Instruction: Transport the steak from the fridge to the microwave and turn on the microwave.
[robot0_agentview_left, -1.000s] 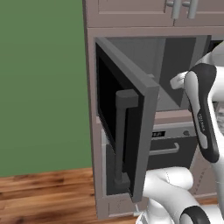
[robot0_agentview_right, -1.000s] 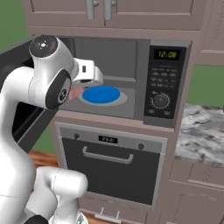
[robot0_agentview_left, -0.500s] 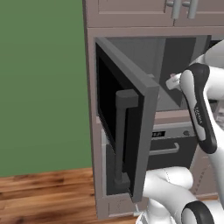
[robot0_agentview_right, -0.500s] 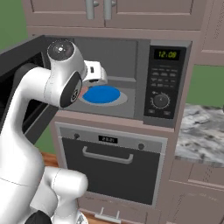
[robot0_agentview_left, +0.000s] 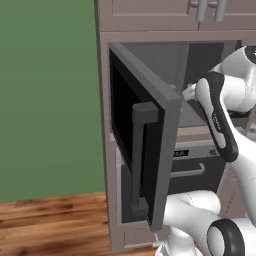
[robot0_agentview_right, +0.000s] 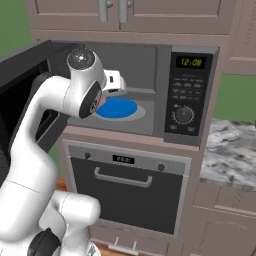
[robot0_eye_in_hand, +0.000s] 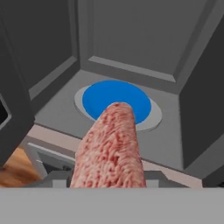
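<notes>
While held before the open microwave (robot0_agentview_right: 165, 90), steak (robot0_eye_in_hand: 109, 148), blue plate (robot0_eye_in_hand: 116, 99) inside

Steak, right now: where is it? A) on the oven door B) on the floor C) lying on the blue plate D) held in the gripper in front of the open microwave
D: in the hand view the steak juts out from the gripper, with the blue plate bare inside the open microwave beyond it.

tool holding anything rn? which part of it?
Yes, the steak. The tool grips it by its near end, hidden at the bottom of the hand view; the free end points at the blue plate inside the open microwave.
</notes>
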